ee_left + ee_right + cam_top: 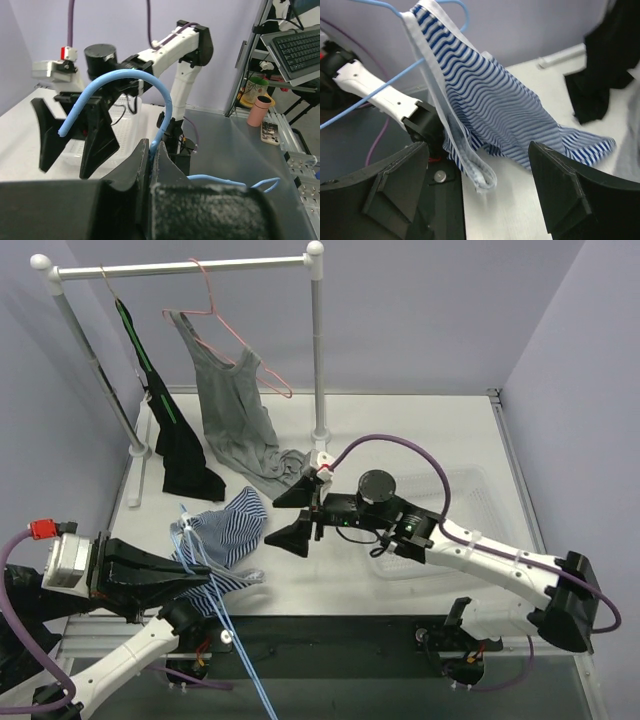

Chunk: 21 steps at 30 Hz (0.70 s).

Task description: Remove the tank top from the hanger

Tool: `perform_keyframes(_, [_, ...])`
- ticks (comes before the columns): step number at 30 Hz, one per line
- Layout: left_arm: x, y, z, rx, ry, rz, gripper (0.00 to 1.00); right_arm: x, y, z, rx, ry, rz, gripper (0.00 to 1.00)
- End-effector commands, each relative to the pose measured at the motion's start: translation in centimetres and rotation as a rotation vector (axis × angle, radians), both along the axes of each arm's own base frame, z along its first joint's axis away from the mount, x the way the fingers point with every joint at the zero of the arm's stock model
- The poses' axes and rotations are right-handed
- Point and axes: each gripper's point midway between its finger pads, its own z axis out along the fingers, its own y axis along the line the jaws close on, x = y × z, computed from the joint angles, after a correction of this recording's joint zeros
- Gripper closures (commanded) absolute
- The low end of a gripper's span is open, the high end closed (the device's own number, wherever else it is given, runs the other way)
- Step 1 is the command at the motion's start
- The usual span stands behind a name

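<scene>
The left jaws pinch the blue hanger (131, 75), its soft, light striped tank top (228, 530) trailing onto the counter (400, 430); the spread, empty right jaws would best take its dangling strap (481, 176)

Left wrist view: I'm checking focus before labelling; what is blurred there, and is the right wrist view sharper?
Left wrist view: the near jaws are soft, while the blue hanger and the right arm behind are sharp. Right wrist view: the striped tank top is crisp, the dark jaws slightly soft.
</scene>
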Motion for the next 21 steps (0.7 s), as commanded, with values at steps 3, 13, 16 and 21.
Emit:
perform_keyframes(3, [-3.1,1.2,3.5,-0.094,-0.106,-0.080,1.00,-2.4,4.8,6.3,0.316,-0.104,0.305,0.11])
perform_keyframes(13, [-4.1,1.5,4.3,-0.114,-0.119,-0.120,1.00,-2.2,11.9,3.8,0.313,-0.075,0.422,0.05])
perform_keyframes(16, [-4.1,1.5,4.2,-0.115,-0.116,-0.120,1.00,-2.2,13.2,3.0,0.300,-0.066,0.446,0.05])
perform_keyframes(21, [-4.0,1.8,4.0,-0.115,-0.114,-0.094,1.00,-3.8,14.2,1.5,0.262,-0.028,0.514,0.19])
